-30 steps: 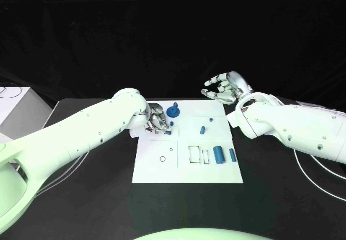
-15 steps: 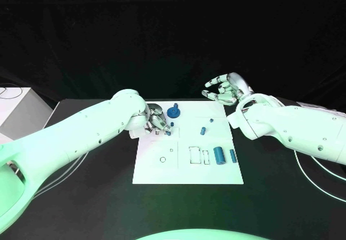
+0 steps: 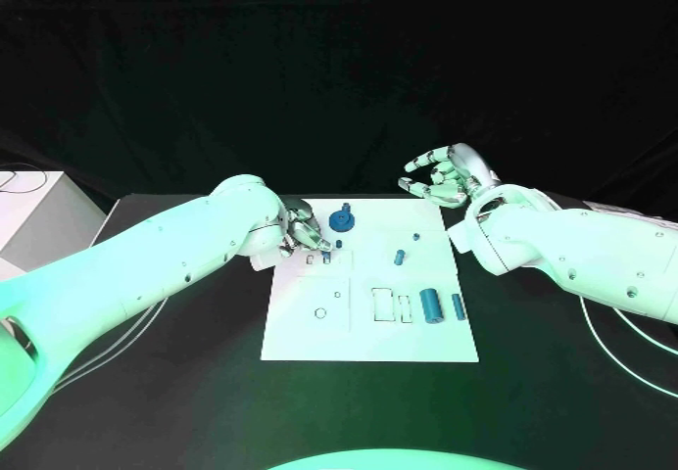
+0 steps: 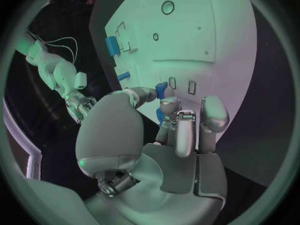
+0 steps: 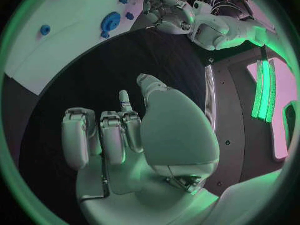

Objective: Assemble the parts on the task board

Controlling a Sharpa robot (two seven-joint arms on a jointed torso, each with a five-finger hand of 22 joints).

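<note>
My left hand pinches a small blue peg over the board, right above the slots near the blue knob. I'd keep it upright, lower slowly. Right hand hangs beyond the board, fingers loosely curled, holding nothing.

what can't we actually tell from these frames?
- Left robot hand grip: head view, its own fingers cover the spot; in the left wrist view a small blue part sits at the fingertips, contact unclear.
- Small holes and outlines on the task board: too small in the head view to tell filled from empty.
- Right robot hand: raised off the board, apparently holding nothing.
</note>
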